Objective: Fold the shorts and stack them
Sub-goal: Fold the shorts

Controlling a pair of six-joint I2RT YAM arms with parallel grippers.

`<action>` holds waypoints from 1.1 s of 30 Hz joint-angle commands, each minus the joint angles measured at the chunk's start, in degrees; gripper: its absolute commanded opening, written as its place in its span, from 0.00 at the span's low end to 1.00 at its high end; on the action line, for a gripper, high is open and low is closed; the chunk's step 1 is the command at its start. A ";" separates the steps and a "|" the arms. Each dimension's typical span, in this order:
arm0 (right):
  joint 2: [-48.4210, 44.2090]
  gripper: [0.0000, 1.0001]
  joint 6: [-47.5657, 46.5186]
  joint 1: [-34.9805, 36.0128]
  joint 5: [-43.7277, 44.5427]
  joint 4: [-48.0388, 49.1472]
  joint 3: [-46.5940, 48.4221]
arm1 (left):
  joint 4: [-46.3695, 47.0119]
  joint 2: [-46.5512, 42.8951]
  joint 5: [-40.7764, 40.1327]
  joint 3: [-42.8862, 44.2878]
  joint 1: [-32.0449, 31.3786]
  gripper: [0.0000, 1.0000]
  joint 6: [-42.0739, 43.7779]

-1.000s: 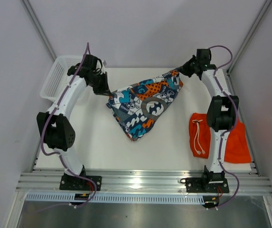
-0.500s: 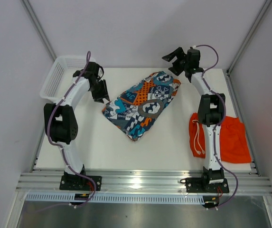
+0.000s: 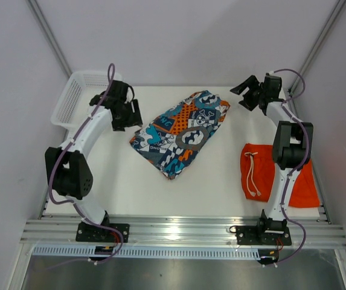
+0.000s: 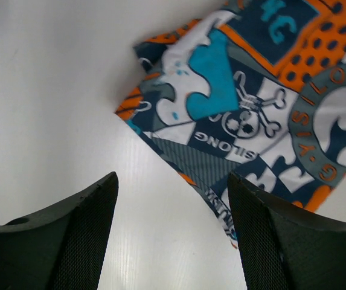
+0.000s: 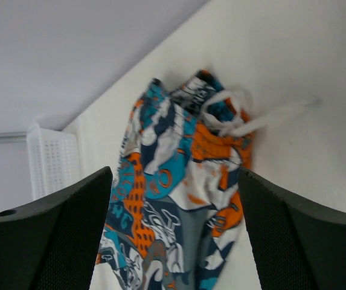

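Your top view looks steeply down over the whole table (image 3: 130, 193); both wrist views peer close between their jaws, sharing the printed shorts (image 3: 182, 134).

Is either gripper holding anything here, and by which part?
Nothing is held: left gripper and right gripper are open, printed shorts lying free between them.

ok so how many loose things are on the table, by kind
shorts: 2 (printed pair, orange pair)
basket: 1 (white mesh basket)
total: 3
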 commanded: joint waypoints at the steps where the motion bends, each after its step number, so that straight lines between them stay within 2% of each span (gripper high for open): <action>1: 0.45 0.86 -3.31 0.54 -1.00 0.70 -2.54 | 4.17 -6.41 -0.66 -2.78 -5.75 0.75 -0.64; 8: 6.07 0.87 -2.09 0.54 -4.43 6.76 -3.24 | 7.35 -12.04 -1.36 -9.99 -12.26 0.75 -1.70; 17: 11.17 0.89 -2.18 1.86 -4.78 9.84 -0.08 | 7.52 -16.09 -2.33 -15.79 -14.28 0.75 -2.05; 23: 15.30 0.86 -0.95 2.74 -5.13 12.03 2.38 | 9.80 -18.99 -2.15 -19.74 -15.60 0.75 -3.10; 26: 15.92 0.71 -0.33 2.83 -5.31 12.83 2.83 | 11.74 -19.61 -0.75 -21.42 -16.65 0.75 -3.28; 29: 14.61 0.48 -0.59 2.83 -4.96 13.97 0.99 | 12.53 -19.26 -1.18 -21.68 -18.23 0.75 -2.32; 30: 12.78 0.28 -0.59 4.48 -4.18 15.10 -1.72 | 12.97 -19.09 -0.92 -21.69 -18.68 0.75 -1.88; 33: 8.03 0.00 0.37 4.24 -0.94 20.27 -8.93 | 13.32 -18.73 -0.92 -21.69 -20.25 0.75 -0.56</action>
